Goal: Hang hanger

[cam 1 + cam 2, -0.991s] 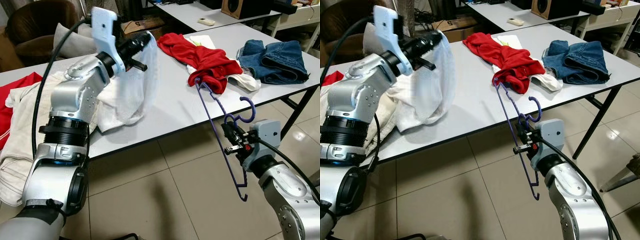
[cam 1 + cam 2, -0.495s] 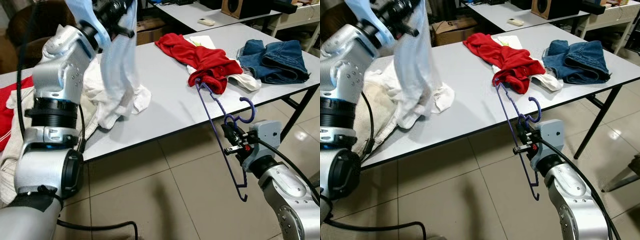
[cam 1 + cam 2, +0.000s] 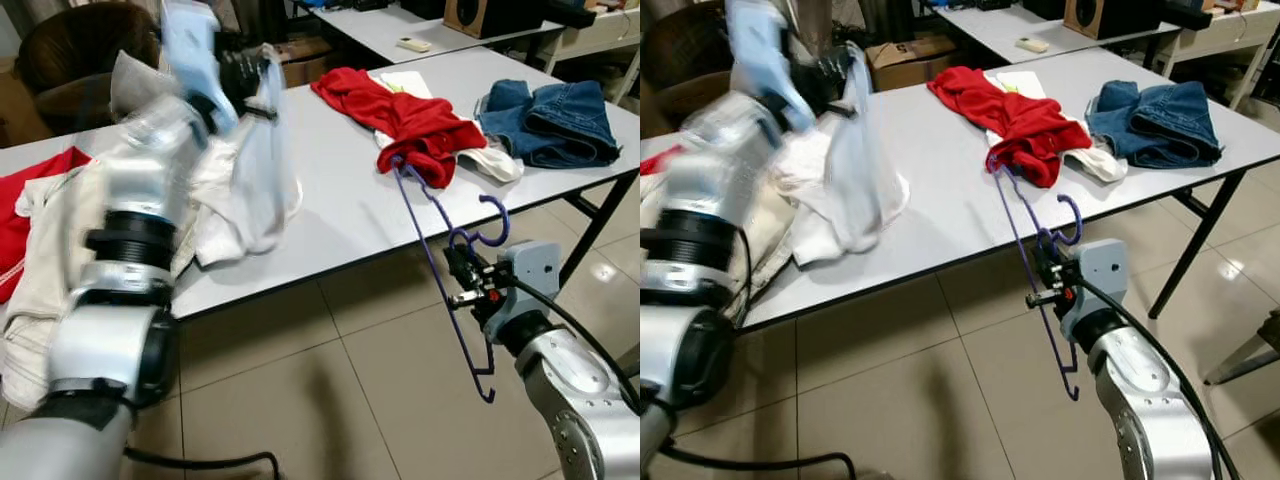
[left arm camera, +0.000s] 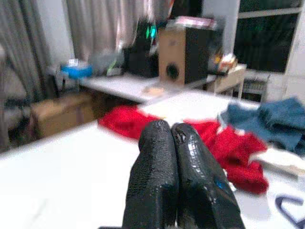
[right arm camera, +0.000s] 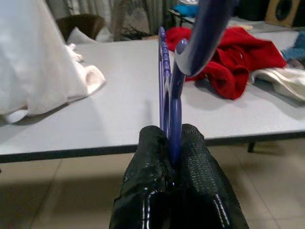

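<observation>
At about ten o'clock in the head views, the left gripper (image 3: 262,75) is raised over the long grey table (image 3: 340,200), its fingers (image 4: 157,176) clenched together and pinching a thin white cloth garment (image 3: 262,170) that hangs from them down to the tabletop. The arm is motion-blurred. Beneath it, at nine o'clock, lies a heap of cream and white clothes (image 3: 50,260) with a red piece (image 3: 25,190) at the table's far left.

Near twelve o'clock a crumpled red garment (image 3: 415,125) rests on the table, and at two o'clock a pile of folded blue jeans (image 3: 550,120) lies beside a white cloth (image 3: 490,160).

At four o'clock, off the table's front edge, the right gripper (image 3: 468,285) grasps the purple plastic clothes hanger (image 3: 440,270) near its neck. The hanger stands tilted in the air, its upper end overlapping the red garment in the head views, its hook (image 3: 495,215) curling just above the gripper.
</observation>
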{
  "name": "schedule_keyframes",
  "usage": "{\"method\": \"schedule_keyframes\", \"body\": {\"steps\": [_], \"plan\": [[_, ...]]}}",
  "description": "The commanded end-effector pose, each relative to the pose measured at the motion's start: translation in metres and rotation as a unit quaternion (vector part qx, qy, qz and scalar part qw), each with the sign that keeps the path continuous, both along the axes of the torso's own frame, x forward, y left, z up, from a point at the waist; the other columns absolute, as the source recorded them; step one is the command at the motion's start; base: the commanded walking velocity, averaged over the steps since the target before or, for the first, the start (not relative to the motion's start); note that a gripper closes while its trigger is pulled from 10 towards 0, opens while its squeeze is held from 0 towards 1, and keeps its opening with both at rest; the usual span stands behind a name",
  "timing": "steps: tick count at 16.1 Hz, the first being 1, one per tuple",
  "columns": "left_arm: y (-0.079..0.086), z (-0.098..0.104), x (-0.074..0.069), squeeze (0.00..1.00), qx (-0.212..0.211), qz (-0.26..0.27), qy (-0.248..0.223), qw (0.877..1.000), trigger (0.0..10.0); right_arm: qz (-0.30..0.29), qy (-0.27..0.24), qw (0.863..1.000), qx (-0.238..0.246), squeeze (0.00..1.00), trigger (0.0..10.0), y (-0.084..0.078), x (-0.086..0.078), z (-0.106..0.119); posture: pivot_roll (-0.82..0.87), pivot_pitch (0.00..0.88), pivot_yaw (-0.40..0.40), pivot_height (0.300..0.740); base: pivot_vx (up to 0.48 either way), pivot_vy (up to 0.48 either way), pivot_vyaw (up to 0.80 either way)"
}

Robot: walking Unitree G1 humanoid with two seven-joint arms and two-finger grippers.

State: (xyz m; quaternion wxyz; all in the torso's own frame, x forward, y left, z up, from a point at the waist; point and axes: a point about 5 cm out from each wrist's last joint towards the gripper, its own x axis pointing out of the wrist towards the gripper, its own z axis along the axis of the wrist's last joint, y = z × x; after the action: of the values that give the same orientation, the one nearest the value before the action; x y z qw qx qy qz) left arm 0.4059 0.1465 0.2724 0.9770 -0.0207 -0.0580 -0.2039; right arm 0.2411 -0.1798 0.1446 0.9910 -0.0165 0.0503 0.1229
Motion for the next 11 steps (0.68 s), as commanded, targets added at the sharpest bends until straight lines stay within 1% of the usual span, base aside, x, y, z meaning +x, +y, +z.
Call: {"method": "schedule_keyframes", "body": {"steps": [1, 2, 3, 5, 6, 7, 8, 9, 10, 11], "plan": [[-0.001, -0.004, 0.001, 0.00, 0.010, 0.009, 0.005, 1.000, 4.0, -0.010, -0.006, 1.000, -0.003, 0.00, 10.0, -0.001, 0.002, 0.002, -0.05, 0.000, 0.127, 0.740, 0.000, 0.000, 0.00], [-0.030, -0.053, -0.007, 0.07, 0.086, -0.086, 0.077, 0.990, 10.0, -0.026, -0.006, 1.000, -0.003, 0.00, 10.0, -0.005, 0.004, 0.002, -0.05, 0.000, 0.134, 0.740, 0.000, 0.000, 0.00], [-0.048, -0.094, -0.023, 1.00, 0.144, -0.158, 0.134, 0.968, 10.0, -0.035, -0.007, 0.999, -0.006, 0.00, 10.0, -0.007, 0.004, 0.003, -0.07, 0.000, 0.148, 0.740, 0.000, 0.000, 0.00], [-0.053, -0.100, -0.032, 1.00, 0.139, -0.202, 0.146, 0.958, 10.0, -0.040, -0.009, 0.999, -0.006, 0.00, 10.0, -0.009, 0.002, 0.003, -0.07, 0.000, 0.152, 0.740, 0.000, 0.000, 0.00], [-0.052, -0.089, -0.040, 1.00, 0.114, -0.245, 0.120, 0.955, 10.0, -0.049, -0.008, 0.999, -0.003, 0.00, 10.0, -0.011, 0.001, 0.002, -0.07, 0.000, 0.155, 0.740, 0.000, 0.000, 0.00], [-0.046, -0.086, -0.042, 1.00, 0.119, -0.257, 0.109, 0.953, 10.0, -0.051, -0.006, 0.999, -0.002, 0.00, 10.0, -0.010, 0.001, 0.000, -0.06, 0.000, 0.153, 0.740, 0.000, 0.000, 0.00], [-0.037, -0.082, -0.046, 1.00, 0.136, -0.263, 0.096, 0.950, 10.0, -0.055, -0.004, 0.998, -0.002, 0.00, 10.0, -0.009, 0.002, -0.001, -0.06, 0.000, 0.151, 0.740, 0.000, 0.000, 0.00], [-0.028, -0.080, -0.051, 1.00, 0.146, -0.272, 0.095, 0.946, 10.0, -0.052, -0.002, 0.999, 0.005, 0.00, 10.0, -0.006, 0.003, -0.001, -0.05, 0.000, 0.151, 0.740, 0.000, 0.000, 0.00], [-0.019, -0.079, -0.061, 1.00, 0.152, -0.288, 0.098, 0.940, 10.0, -0.045, -0.003, 0.999, 0.008, 0.00, 10.0, -0.004, 0.004, 0.000, -0.05, 0.000, 0.152, 0.740, 0.000, 0.000, 0.00], [-0.011, -0.080, -0.070, 1.00, 0.152, -0.293, 0.097, 0.939, 10.0, -0.044, -0.004, 0.999, 0.009, 0.00, 10.0, -0.003, 0.004, 0.000, -0.05, 0.000, 0.156, 0.740, 0.000, 0.000, 0.00]]}}
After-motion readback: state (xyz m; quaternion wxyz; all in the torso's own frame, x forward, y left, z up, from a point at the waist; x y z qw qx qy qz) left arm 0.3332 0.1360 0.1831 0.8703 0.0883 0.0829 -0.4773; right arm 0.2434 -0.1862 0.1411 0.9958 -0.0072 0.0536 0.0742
